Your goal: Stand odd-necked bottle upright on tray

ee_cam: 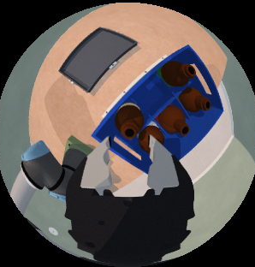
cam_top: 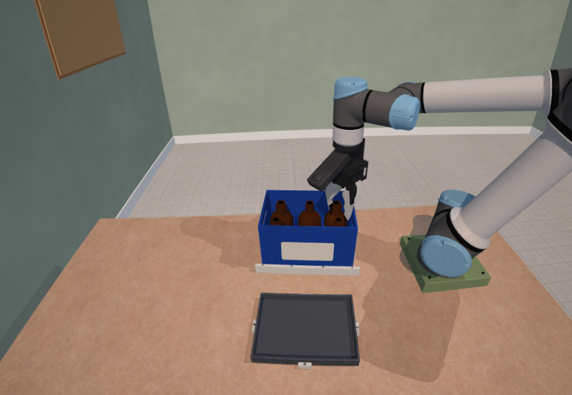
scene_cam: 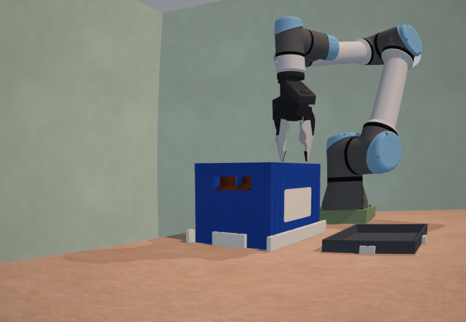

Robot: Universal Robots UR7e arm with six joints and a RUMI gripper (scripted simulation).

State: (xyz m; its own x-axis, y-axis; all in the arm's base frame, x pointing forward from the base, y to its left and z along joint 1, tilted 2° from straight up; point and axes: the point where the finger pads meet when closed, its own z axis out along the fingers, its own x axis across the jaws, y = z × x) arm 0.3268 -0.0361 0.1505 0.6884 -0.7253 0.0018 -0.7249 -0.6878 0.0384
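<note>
The blue crate [cam_top: 270, 249] [scene_cam: 233, 213] [ee_cam: 208, 120] holds five brown bottles: front left [cam_top: 276, 221] [ee_cam: 175, 74], front right [cam_top: 339, 222] [ee_cam: 128, 117], back left [cam_top: 281, 218] [ee_cam: 192, 98], back middle [cam_top: 309, 219] [ee_cam: 170, 117] and back right [cam_top: 331, 219] [ee_cam: 146, 139]. Which neck differs in thickness I cannot tell. The dark tray [cam_top: 304, 325] [scene_cam: 338, 246] [ee_cam: 97, 56] lies in front, with nothing on it. My gripper [cam_top: 339, 209] [scene_cam: 294, 159] [ee_cam: 129, 136] is partly open and empty, pointing down just above the crate's right end, near the back right bottle.
A long white strip [cam_top: 306, 269] [scene_cam: 295, 236] runs along the crate's front foot, between crate and tray. Small white blocks [cam_top: 304, 365] [scene_cam: 367, 250] sit against the tray's sides. The arm's green base plate [cam_top: 457, 282] [scene_cam: 344, 215] is right of the crate. The crate's front middle compartment is free.
</note>
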